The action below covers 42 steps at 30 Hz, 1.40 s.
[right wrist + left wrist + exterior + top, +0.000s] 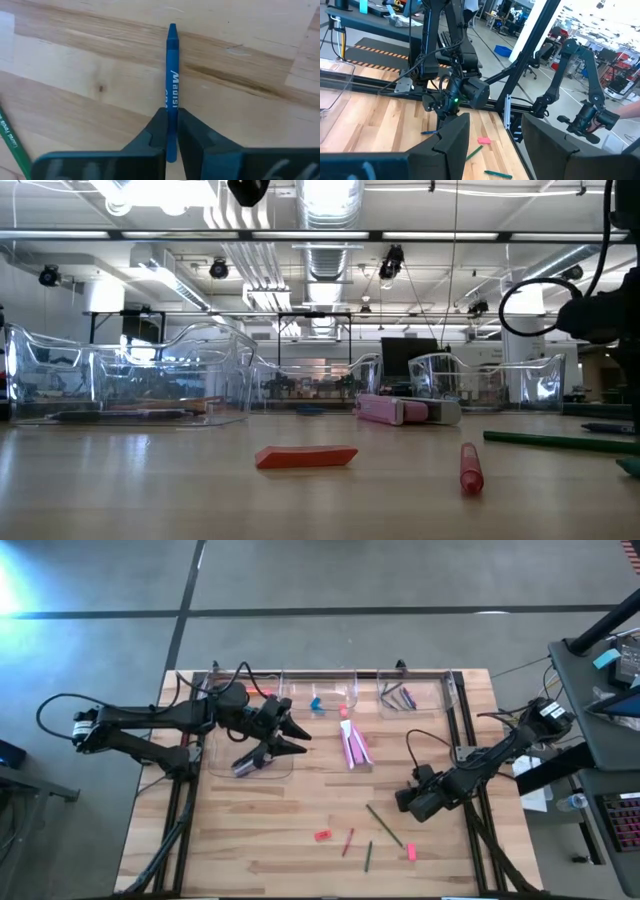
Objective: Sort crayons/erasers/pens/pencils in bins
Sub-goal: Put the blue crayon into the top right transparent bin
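Here, a blue crayon (172, 75) lies on the wooden table (300, 810), pinched between the right gripper's (172, 135) closed fingers, its tip pointing beyond them. Near the crayon lies a green pencil (9, 137). Well away, the left gripper (290, 738) hovers spread over a clear bin (215, 765).

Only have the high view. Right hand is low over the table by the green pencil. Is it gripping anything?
Observer: Yes. The right wrist view shows the right hand shut on a blue crayon, pointed tip sticking out ahead.
Operator: Left hand over the bin, is it carrying anything?
Observer: No. The left wrist view shows the left hand open and empty.
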Tool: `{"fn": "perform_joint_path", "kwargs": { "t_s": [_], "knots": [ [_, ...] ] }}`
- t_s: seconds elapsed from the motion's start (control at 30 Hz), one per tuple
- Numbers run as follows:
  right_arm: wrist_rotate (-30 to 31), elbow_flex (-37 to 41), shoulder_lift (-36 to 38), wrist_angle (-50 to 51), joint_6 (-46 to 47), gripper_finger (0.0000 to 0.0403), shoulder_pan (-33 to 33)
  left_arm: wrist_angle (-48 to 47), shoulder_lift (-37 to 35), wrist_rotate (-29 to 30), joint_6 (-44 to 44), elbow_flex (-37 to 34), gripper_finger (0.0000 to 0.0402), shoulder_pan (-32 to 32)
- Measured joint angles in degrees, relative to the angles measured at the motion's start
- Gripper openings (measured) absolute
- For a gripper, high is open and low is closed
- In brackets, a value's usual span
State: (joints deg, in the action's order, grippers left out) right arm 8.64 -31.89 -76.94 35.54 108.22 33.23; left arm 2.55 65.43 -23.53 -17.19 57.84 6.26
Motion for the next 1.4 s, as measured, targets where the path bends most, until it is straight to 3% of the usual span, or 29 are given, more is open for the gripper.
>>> {"fn": "perform_joint_path", "kwargs": {
  "t_s": [0.2, 0.5, 0.63, 0.73, 0.9, 1.1, 1.27, 1.4],
  "knots": [
    [4.9, -0.3, 5.4, -1.0, 2.4, 0.0016, 0.0, 0.0, 0.0, 0.0, 0.0, -0.1, 0.0166, 0.0],
    [32.5, -0.5, 23.7, -0.4, 1.9, 0.0014, -6.4, 0.0, 0.0, 0.2, 0.0, -0.1, 0.0166, 0.0],
    [38.8, -0.5, 31.7, -0.9, -6.3, 0.0014, -14.8, 0.0, 0.0, 1.0, -0.2, -0.1, 0.0166, 0.0],
    [37.3, -0.5, 35.7, -3.7, -16.2, 0.0013, -23.4, 0.0, 0.0, 1.5, -0.5, -0.1, 0.0166, 0.0],
    [27.0, -0.6, 36.9, -11.0, -33.1, 0.0013, -39.7, 0.0, 0.0, 1.5, -0.6, 0.0, 0.0166, 0.0],
    [17.8, -0.6, 34.1, -14.6, -41.6, 0.0013, -57.4, 0.0, 0.0, 2.2, -2.0, 0.2, 0.0166, 0.0],
    [12.3, -0.7, 31.5, -15.0, -44.8, 0.0018, -66.8, 0.0, 0.0, 2.8, -2.2, 0.2, 0.0166, 0.0],
    [8.3, -0.7, 31.0, -15.1, -48.0, 0.0063, -70.0, 0.0, 0.0, 2.8, -3.4, 0.2, 0.0166, -0.1]
  ]
}}
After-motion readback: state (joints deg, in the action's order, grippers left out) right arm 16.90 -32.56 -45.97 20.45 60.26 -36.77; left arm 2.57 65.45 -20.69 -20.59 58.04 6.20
